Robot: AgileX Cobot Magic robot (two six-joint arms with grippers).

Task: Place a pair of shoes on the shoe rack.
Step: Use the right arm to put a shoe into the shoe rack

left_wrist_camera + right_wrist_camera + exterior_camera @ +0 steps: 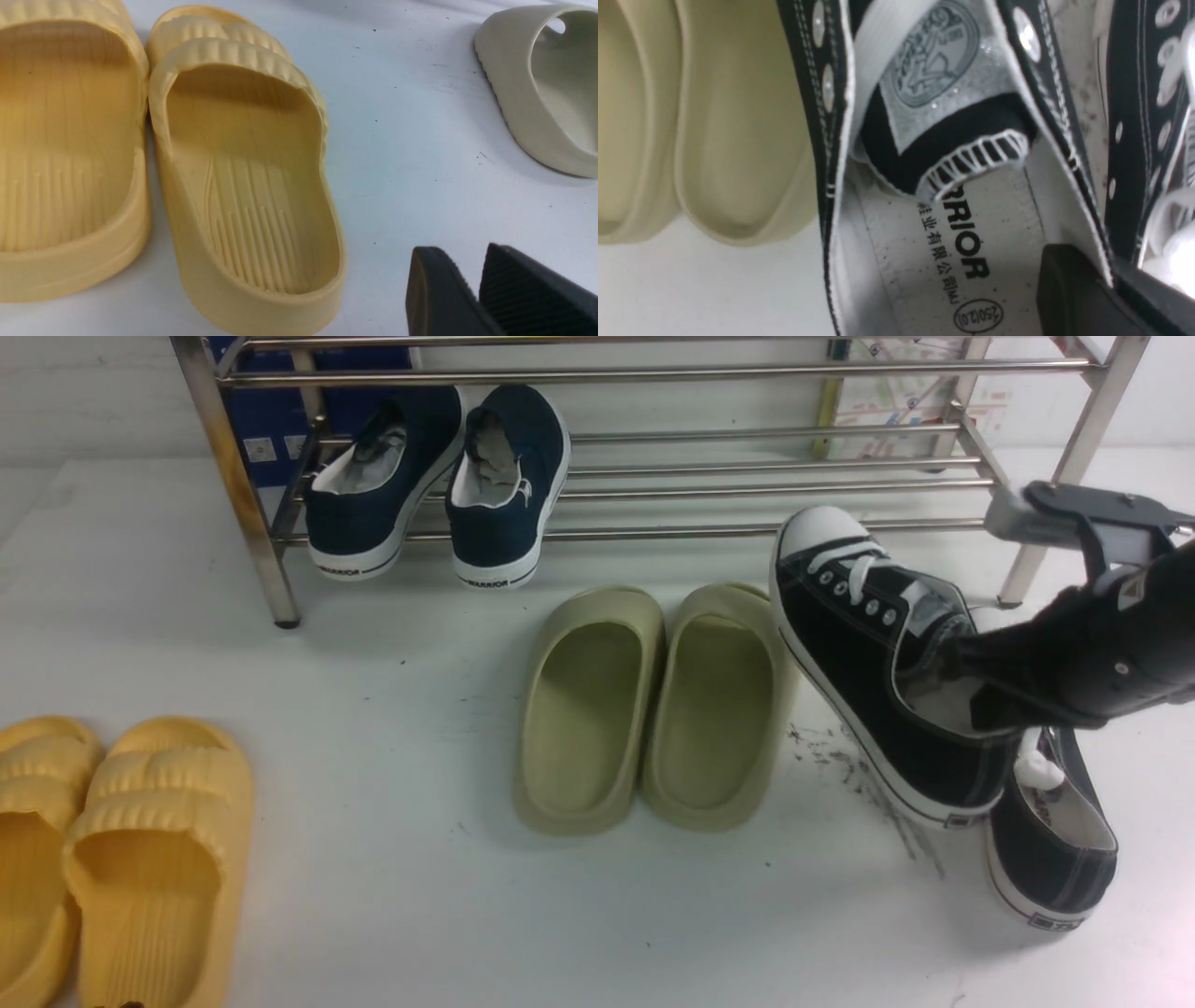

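My right gripper (971, 686) is shut on the side wall of one black sneaker (868, 653), one finger inside the shoe, and holds it tilted with its white toe cap towards the shoe rack (747, 485). The right wrist view shows the gripper (1111, 280) pinching that wall beside the printed insole (948, 242). The second black sneaker (1055, 840) lies on the table just under and behind it; it also shows in the right wrist view (1148, 116). My left gripper (467, 266) is partly open and empty above the table, near the yellow slides; it is out of the front view.
Two navy slip-ons (439, 476) rest on the rack's low shelf at the left. Olive-green slides (653, 709) lie just left of the held sneaker. Yellow slides (121, 859) lie at the front left, also in the left wrist view (243, 177).
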